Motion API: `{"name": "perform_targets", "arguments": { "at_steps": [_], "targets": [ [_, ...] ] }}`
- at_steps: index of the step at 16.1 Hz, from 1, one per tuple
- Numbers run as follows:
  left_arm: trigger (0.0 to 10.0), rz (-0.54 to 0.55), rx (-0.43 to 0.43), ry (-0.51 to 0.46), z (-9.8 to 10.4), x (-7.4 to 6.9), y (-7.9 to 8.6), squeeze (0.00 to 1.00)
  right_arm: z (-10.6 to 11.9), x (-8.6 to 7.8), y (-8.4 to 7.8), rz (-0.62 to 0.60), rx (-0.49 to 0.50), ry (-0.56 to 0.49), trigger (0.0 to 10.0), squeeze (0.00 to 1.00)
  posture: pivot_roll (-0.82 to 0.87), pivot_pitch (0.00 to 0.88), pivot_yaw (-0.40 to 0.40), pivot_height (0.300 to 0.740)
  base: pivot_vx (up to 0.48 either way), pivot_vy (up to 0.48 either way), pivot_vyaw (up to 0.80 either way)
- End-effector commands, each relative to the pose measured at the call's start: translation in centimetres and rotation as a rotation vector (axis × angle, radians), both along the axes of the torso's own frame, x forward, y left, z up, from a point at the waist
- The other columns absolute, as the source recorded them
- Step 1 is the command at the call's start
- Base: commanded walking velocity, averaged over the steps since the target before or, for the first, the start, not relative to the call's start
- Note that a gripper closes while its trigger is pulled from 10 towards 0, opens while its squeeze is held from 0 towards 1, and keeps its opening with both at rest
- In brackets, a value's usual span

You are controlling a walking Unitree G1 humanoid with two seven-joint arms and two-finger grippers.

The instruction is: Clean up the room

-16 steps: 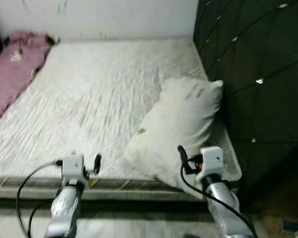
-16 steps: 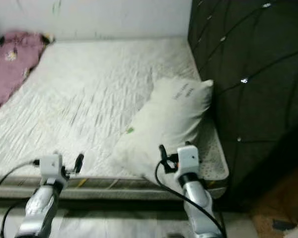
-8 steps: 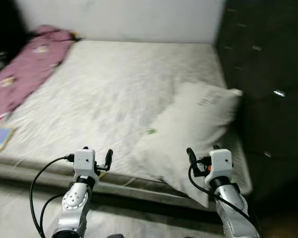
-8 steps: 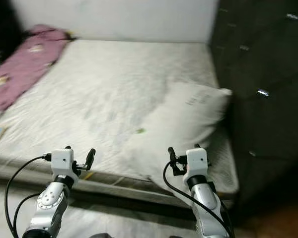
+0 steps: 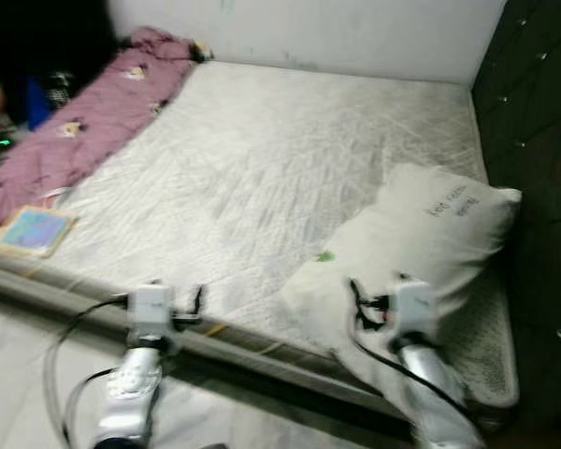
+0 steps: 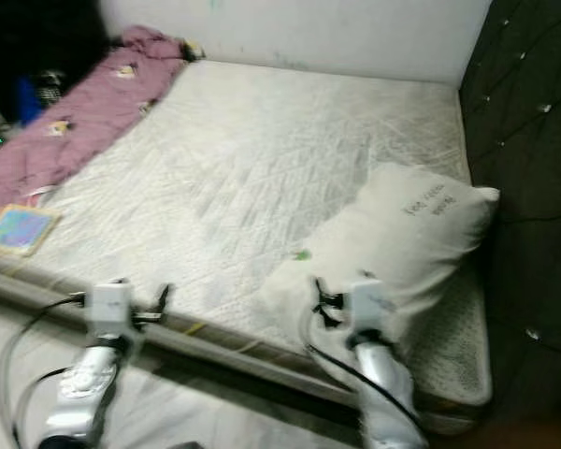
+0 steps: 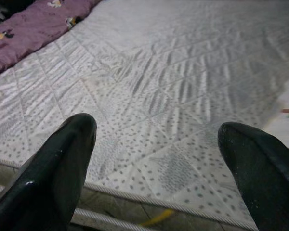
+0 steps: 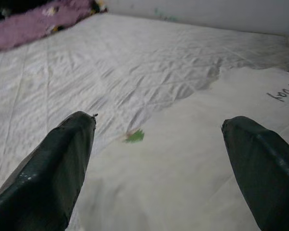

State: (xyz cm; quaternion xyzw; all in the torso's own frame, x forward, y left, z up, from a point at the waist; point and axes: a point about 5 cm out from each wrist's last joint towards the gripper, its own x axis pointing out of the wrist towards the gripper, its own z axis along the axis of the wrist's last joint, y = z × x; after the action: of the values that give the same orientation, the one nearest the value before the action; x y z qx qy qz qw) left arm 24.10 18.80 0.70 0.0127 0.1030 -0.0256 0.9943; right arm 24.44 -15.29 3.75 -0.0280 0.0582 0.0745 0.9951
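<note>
Both end effectors stand wide apart and hold nothing: the left end effector [image 7: 154, 159] hovers over the mattress [image 5: 290, 159] edge, the right end effector [image 8: 159, 159] over the white pillow [image 5: 421, 248]. A purple blanket [image 5: 84, 131] and a colourful book [image 5: 33, 230] lie along the bed's left side.

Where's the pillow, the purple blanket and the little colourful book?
pillow [image 5: 421, 234], left eye view, middle of its white cover.
purple blanket [image 5: 84, 126], left eye view, its middle stretch.
colourful book [image 5: 33, 230], left eye view, centre of its cover.
</note>
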Motion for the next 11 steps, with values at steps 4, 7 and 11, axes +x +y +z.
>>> {"name": "perform_targets", "arguments": {
  "at_steps": [4, 7, 11],
  "targets": [
    [10.0, -0.017, -0.024, -0.009, 0.29, 0.55, -0.74, 0.0, -0.17, -0.24, -1.32, -0.037, -0.009, 0.018, 10.0, 0.0, -0.08, 0.0, 0.068, 0.74, 0.072, 0.0, 0.0],
    [10.0, -0.013, -0.026, -0.006, 0.29, 0.66, -0.69, 0.0, -0.2, -0.12, -1.33, -0.04, -0.006, 0.021, 10.0, 0.0, -0.08, 0.0, 0.068, 0.74, 0.0, 0.0, 0.0],
    [10.0, -0.009, -0.025, -0.004, 0.26, 0.74, -0.64, 0.0, -0.32, -0.03, -1.36, -0.041, -0.003, 0.03, 10.0, 0.0, -0.07, 0.0, 0.068, 0.74, 0.0, 0.0, -0.31]
  ]
}}
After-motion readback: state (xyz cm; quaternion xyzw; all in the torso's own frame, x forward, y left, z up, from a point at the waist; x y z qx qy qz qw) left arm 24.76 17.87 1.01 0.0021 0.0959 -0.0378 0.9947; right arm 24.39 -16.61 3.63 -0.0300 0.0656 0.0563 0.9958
